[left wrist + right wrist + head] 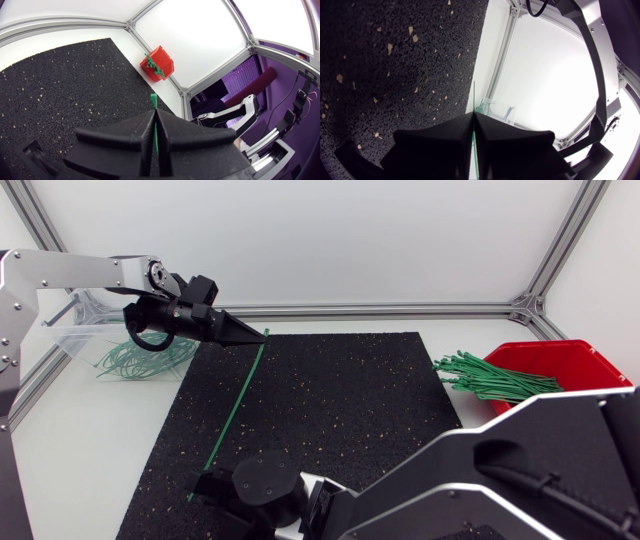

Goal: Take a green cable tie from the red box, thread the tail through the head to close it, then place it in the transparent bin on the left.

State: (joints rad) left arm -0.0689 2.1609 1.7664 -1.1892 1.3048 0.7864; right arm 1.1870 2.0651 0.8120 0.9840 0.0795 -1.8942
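While 1 green cable tie [236, 402] was stretched straight over the black mat [340, 400], its far end was clamped by the left gripper [260, 335] and its near end was pinched by the right gripper [200, 485]. Spare ties [490, 378] were piled at the red box [560, 360], well apart from the transparent bin [75, 332].

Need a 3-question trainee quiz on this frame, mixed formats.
1. True or false: the cable tie stretched over the black mat is already closed into a loop.
2. How many grippers are shut on it? A) none B) one C) both
3. Fill in: spare ties poke out of the red box at the head view's ___ side.

Key:
1. False, it is straight.
2. C: the left gripper and the right gripper each pinch an end.
3. right
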